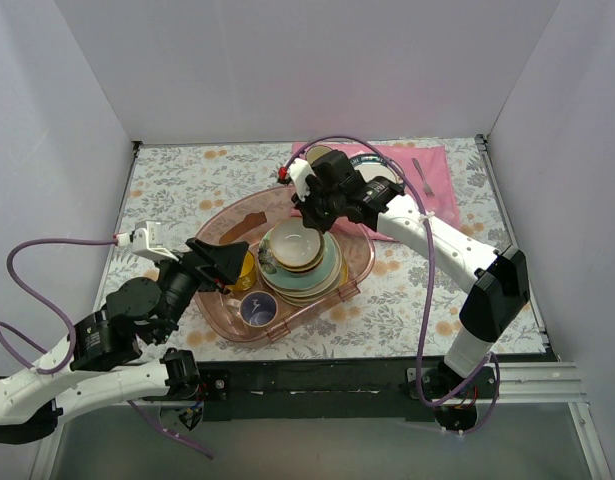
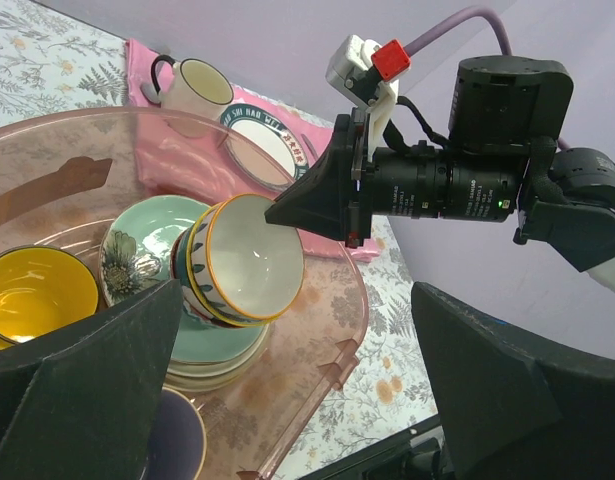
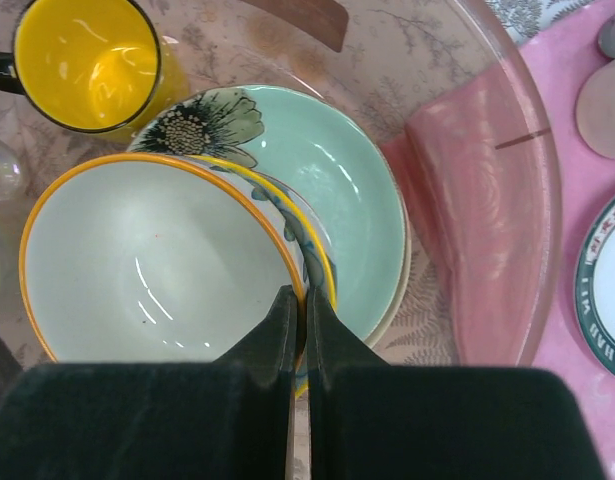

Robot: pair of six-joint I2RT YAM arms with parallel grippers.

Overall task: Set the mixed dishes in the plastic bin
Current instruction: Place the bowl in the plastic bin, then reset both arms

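Note:
The pink translucent bin (image 1: 359, 283) holds a stack of cream plates topped by the mint-green plate (image 1: 330, 272), the yellow mug (image 1: 247, 270) and the grey mug with a dark-blue inside (image 1: 258, 308). My right gripper (image 3: 300, 295) is shut on the rim of the orange-rimmed white bowl (image 3: 147, 260) and holds it tilted over the mint plate (image 3: 337, 190). I cannot tell whether the bowl touches the plate. My left gripper (image 1: 232, 262) is open and empty over the bin's left side by the yellow mug (image 2: 32, 290). The bowl also shows in the left wrist view (image 2: 252, 262).
A pink cloth (image 1: 427, 190) lies at the back right, behind the bin. On it are a blue-rimmed white plate (image 2: 262, 145), a cream mug with a dark rim (image 2: 197, 90) and a fork (image 1: 424, 175). White walls enclose the floral table.

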